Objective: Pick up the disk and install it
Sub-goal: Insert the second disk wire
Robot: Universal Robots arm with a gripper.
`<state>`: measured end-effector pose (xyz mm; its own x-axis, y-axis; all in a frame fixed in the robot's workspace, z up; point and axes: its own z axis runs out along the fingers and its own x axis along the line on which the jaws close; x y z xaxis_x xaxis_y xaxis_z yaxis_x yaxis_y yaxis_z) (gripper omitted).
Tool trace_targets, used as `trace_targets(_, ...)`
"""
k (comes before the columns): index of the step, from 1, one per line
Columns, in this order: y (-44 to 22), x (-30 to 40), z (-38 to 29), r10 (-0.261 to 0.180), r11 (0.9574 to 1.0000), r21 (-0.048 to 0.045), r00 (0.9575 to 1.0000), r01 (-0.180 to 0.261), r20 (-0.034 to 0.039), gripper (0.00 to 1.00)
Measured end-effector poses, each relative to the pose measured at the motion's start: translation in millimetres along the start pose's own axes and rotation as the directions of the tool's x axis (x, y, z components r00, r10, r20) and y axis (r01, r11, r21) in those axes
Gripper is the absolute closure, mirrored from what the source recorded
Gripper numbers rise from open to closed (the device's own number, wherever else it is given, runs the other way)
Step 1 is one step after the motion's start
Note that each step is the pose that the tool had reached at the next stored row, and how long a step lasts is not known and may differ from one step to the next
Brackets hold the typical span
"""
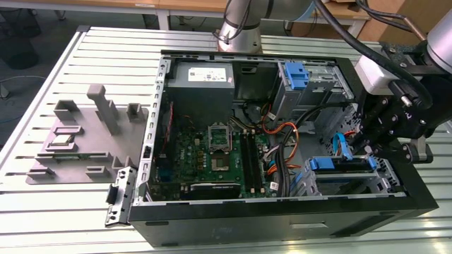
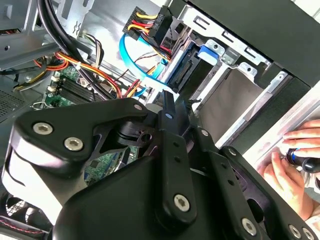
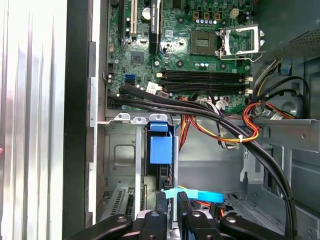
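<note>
Disk [image 1: 342, 165] in bay [image 1: 353, 185], label hidden

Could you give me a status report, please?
Gripper at the drive bay. Disk sits in bay, blue rail showing. Light-blue cable crosses by gripper.

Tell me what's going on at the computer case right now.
The arm's gripper hangs inside the open computer case, right over the drive bay at the exterior view's right. The disk, with its blue rails, sits in that bay. In the second wrist view, a person's hand rests outside the case wall.
</note>
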<state>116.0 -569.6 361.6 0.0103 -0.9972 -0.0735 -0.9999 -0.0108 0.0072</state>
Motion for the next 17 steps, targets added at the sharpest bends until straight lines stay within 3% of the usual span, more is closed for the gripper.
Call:
trace_targets(7,0.1,-0.9,-11.9,0.0,1.0,0.0,1.0,0.0,0.0,0.77)
trace_targets(17,0.1,-1.0,-13.8,0.0,1.0,0.0,1.0,0.0,0.0001,0.77)
